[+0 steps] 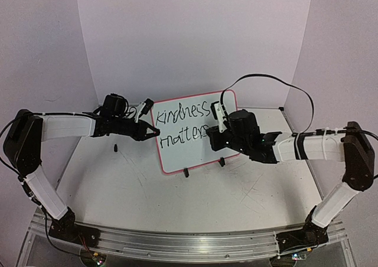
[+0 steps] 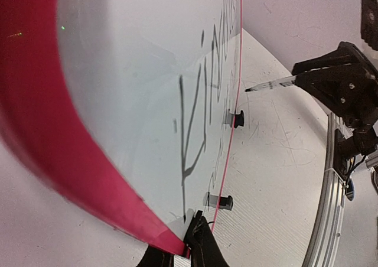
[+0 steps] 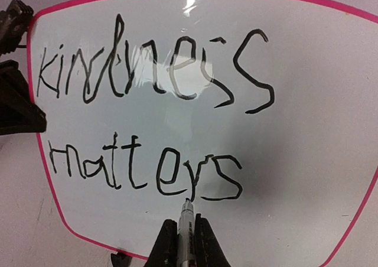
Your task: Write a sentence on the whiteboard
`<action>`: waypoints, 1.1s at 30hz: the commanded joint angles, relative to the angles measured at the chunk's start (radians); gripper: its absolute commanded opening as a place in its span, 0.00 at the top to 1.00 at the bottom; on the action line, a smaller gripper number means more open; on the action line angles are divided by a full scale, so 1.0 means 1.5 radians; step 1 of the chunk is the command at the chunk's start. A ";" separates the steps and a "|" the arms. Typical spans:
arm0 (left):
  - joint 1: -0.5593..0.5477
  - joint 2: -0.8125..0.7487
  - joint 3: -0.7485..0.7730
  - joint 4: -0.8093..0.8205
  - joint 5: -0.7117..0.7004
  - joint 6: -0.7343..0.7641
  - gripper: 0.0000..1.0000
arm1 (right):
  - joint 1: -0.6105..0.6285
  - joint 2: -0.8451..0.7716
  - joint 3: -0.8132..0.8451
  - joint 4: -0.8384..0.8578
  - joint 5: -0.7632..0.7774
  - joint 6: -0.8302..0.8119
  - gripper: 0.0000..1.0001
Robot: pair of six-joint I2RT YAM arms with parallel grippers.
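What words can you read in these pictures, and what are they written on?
"kindness": top line, black handwriting on the whiteboard.
"matters": second line, on the same whiteboard.
The marker: any label on it is too small to read.
No other text can be read.

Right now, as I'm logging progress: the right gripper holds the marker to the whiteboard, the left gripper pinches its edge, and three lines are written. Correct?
Not quite: the sentence has two lines, "kindness" and "matters", not three; the right wrist view shows it. And the right gripper holds the marker off the whiteboard, not to it. The rest stands: the left gripper pinches its edge.
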State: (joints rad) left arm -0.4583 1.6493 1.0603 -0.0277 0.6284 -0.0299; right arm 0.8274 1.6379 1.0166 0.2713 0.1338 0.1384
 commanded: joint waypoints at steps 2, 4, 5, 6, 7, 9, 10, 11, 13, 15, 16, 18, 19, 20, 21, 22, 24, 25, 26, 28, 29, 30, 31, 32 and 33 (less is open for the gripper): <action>0.009 0.016 0.014 -0.023 -0.162 0.065 1.00 | 0.005 -0.061 0.001 0.022 -0.127 -0.086 1.00; 0.008 0.018 0.016 -0.023 -0.158 0.064 1.00 | 0.012 -0.027 0.017 0.003 -0.199 -0.122 1.00; 0.008 0.016 0.016 -0.023 -0.159 0.064 1.00 | 0.019 -0.019 0.018 0.013 -0.216 -0.129 1.00; 0.007 0.014 0.014 -0.023 -0.161 0.064 1.00 | 0.029 -0.008 0.024 0.018 -0.232 -0.138 1.00; 0.007 0.012 0.011 -0.022 -0.163 0.064 1.00 | 0.039 0.003 0.032 0.022 -0.247 -0.146 1.00; 0.007 0.012 0.010 -0.022 -0.165 0.065 1.00 | 0.057 0.036 0.060 0.018 -0.254 -0.159 1.00; 0.006 0.013 0.011 -0.022 -0.165 0.065 1.00 | 0.063 0.053 0.075 0.018 -0.258 -0.157 1.00; 0.006 0.015 0.011 -0.022 -0.165 0.065 1.00 | 0.068 0.065 0.086 0.018 -0.260 -0.156 1.00; 0.005 0.018 0.013 -0.021 -0.165 0.064 1.00 | 0.077 0.084 0.103 0.018 -0.254 -0.153 1.00; 0.005 0.020 0.015 -0.020 -0.165 0.064 1.00 | 0.086 0.103 0.118 0.018 -0.240 -0.153 1.00; 0.005 0.021 0.016 -0.019 -0.165 0.064 1.00 | 0.088 0.110 0.124 0.017 -0.233 -0.152 1.00; 0.004 0.022 0.016 -0.018 -0.166 0.065 1.00 | 0.092 0.125 0.135 0.012 -0.226 -0.152 1.00; 0.005 0.022 0.015 -0.018 -0.166 0.065 1.00 | 0.094 0.130 0.138 0.010 -0.216 -0.152 1.00; 0.005 0.021 0.013 -0.018 -0.167 0.065 1.00 | 0.095 0.136 0.144 0.007 -0.209 -0.152 1.00; 0.005 0.020 0.012 -0.017 -0.167 0.065 1.00 | 0.095 0.141 0.149 0.003 -0.199 -0.152 1.00; 0.004 0.020 0.011 -0.017 -0.168 0.065 1.00 | 0.095 0.147 0.156 -0.003 -0.184 -0.151 1.00; 0.004 0.019 0.010 -0.017 -0.169 0.065 1.00 | 0.095 0.155 0.163 -0.010 -0.160 -0.154 1.00; 0.004 0.019 0.009 -0.017 -0.170 0.065 1.00 | 0.095 0.157 0.165 -0.011 -0.153 -0.153 1.00; 0.003 0.018 0.009 -0.017 -0.170 0.065 1.00 | 0.095 0.159 0.166 -0.013 -0.152 -0.154 1.00; 0.003 0.017 0.009 -0.017 -0.171 0.066 1.00 | 0.095 0.164 0.168 -0.017 -0.150 -0.151 1.00; 0.003 0.017 0.009 -0.018 -0.172 0.066 1.00 | 0.095 0.165 0.167 -0.017 -0.148 -0.151 1.00; 0.003 0.017 0.009 -0.017 -0.173 0.066 1.00 | 0.095 0.165 0.166 -0.017 -0.145 -0.151 1.00; 0.003 0.016 0.009 -0.017 -0.173 0.066 1.00 | 0.096 0.164 0.166 -0.016 -0.141 -0.151 1.00; 0.003 0.017 0.009 -0.017 -0.173 0.066 1.00 | 0.095 0.165 0.165 -0.017 -0.136 -0.151 1.00; 0.004 0.018 0.009 -0.018 -0.173 0.066 1.00 | 0.095 0.165 0.165 -0.017 -0.130 -0.150 1.00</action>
State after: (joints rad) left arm -0.4641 1.6497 1.0603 -0.0277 0.6235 -0.0275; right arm 0.9665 1.8706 1.2289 0.2420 -0.1115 -0.0822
